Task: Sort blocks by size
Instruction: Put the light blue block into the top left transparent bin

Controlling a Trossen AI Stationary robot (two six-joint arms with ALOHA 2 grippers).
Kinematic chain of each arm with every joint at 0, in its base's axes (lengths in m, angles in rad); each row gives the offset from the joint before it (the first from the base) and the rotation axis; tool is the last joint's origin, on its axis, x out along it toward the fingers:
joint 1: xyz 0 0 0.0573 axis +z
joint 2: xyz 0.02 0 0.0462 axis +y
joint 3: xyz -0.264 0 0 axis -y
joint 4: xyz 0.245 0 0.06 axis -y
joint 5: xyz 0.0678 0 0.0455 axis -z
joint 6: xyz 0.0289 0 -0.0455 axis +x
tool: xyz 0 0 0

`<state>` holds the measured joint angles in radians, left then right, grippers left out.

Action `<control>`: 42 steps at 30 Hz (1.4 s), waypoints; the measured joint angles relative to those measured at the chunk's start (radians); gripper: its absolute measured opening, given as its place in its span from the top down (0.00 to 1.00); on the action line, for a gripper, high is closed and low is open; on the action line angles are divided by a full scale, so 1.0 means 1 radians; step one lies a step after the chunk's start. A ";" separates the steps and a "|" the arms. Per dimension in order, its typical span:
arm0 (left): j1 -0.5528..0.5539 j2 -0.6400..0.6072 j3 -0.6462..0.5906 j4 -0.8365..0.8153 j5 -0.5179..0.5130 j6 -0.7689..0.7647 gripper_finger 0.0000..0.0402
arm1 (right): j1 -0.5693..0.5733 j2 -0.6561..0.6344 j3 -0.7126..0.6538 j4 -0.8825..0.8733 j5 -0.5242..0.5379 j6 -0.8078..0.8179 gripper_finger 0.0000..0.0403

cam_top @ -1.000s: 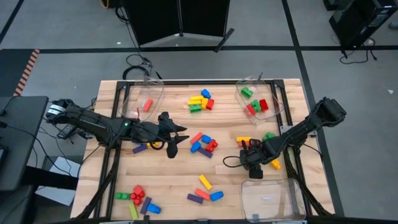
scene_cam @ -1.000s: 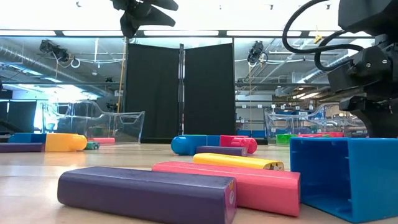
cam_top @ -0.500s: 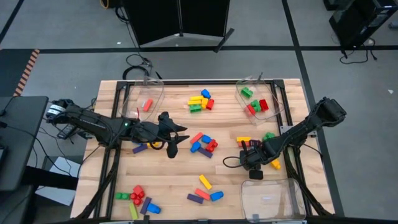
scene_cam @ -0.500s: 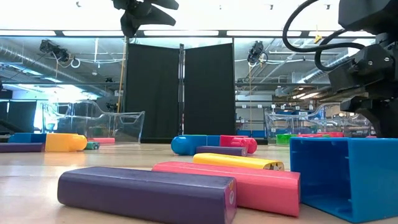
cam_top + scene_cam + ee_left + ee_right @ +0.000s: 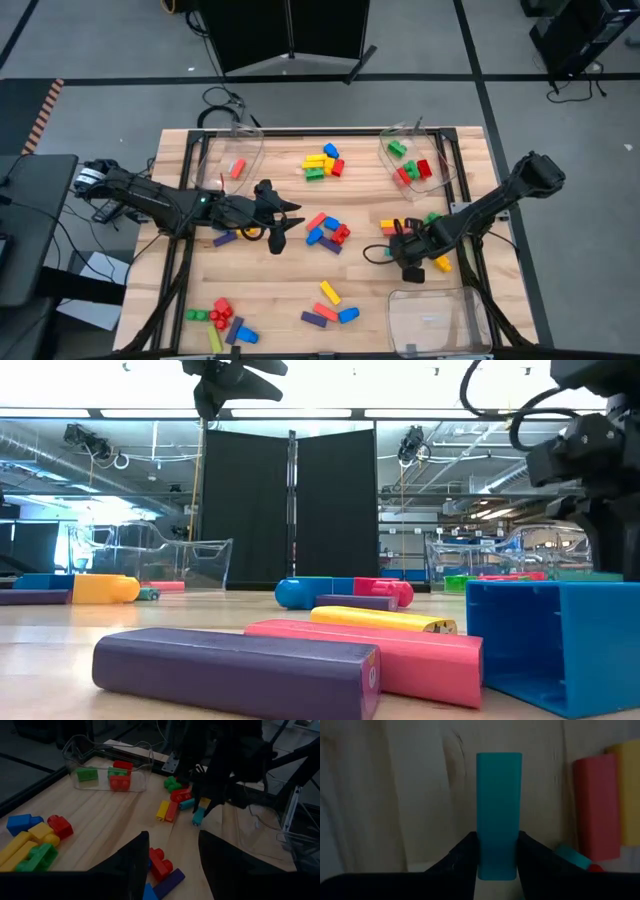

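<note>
Right gripper (image 5: 497,870) low over the right side of the wooden table (image 5: 280,285), fingers pinching one end of a long teal plastic bar (image 5: 499,810) (clamped from both sides, the rest of the bar jutting forward over bare wood). Just beside that bar, a red plastic bar (image 5: 596,807) lying flat against a yellow plastic bar (image 5: 629,790), with a second teal piece (image 5: 572,856) peeking from under the finger.

Left gripper (image 5: 283,228) hovering over the table's left-centre, fingers spread apart with nothing between them, pointing toward a central cluster of red, blue and purple bricks (image 5: 328,232).

Elsewhere, blocks scattered in groups: yellow, green, blue and red bricks (image 5: 322,163) near the far edge; red, green and blue bricks (image 5: 222,320) at the near left corner; yellow, purple and blue bricks (image 5: 330,305) near the front.

Clear plastic bin at far right (image 5: 415,160) holding green and red bricks. Clear plastic bin at far left (image 5: 230,158) holding one red brick. Clear plastic bin at near right (image 5: 430,318) just in front of the right gripper.
</note>
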<state>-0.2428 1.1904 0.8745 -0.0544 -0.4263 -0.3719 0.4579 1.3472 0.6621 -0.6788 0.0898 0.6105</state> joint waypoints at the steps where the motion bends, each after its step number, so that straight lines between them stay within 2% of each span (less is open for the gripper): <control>1: 0.000 0.000 0.000 0.000 0.000 0.000 0.56 | -0.002 -0.013 0.000 -0.007 0.000 0.000 0.71; 11: 0.000 0.000 0.000 0.016 0.000 0.004 0.56 | -0.060 -0.147 0.033 -0.041 0.079 0.007 0.71; 19: 0.008 0.001 0.000 0.030 -0.086 -0.003 0.56 | -0.160 -0.189 0.220 -0.030 0.275 -0.145 0.71; 23: 0.040 -0.003 0.000 0.079 -0.089 -0.106 0.56 | -0.228 -0.177 0.302 0.057 0.357 -0.225 0.71; 28: 0.106 -0.024 0.000 0.082 -0.086 -0.126 0.56 | -0.307 -0.127 0.382 0.249 0.371 -0.340 0.71; 33: 0.177 -0.045 0.000 0.130 -0.083 -0.206 0.56 | -0.365 -0.020 0.481 0.422 0.372 -0.449 0.71; 42: 0.283 -0.054 0.001 0.350 -0.014 -0.248 0.56 | -0.433 0.225 0.735 0.419 0.446 -0.484 0.71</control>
<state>0.0399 1.1369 0.8757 0.2958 -0.4400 -0.6203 0.0249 1.5717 1.3967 -0.2601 0.5361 0.1268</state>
